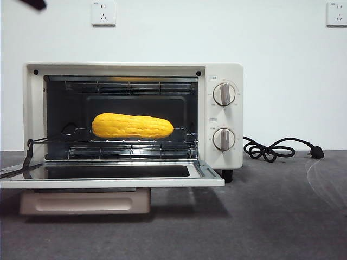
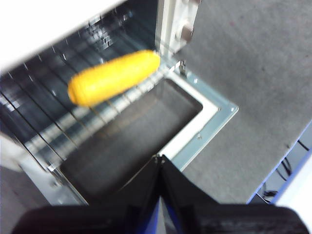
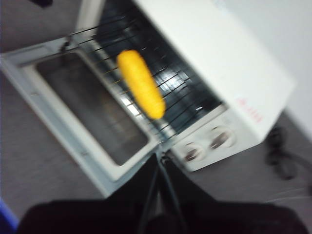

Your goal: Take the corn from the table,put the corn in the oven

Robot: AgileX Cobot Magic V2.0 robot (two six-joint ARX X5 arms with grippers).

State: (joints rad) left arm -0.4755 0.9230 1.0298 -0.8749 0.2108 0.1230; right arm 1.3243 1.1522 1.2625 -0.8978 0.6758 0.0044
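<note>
We are seeing the bumpy yellow corn lying on the wire rack inside the open cream-white box oven. Our left gripper and right gripper are both pinching closed, holding nothing.

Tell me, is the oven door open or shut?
Open. The oven door is folded down flat, and the corn lies uncovered on the wire rack inside.

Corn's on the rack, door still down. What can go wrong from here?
1. The corn lies loose on the wire rack near its front edge; a bump to the oven might roll it out.
2. The door hangs open, so either shut gripper, left or right, could clip it while passing.
</note>
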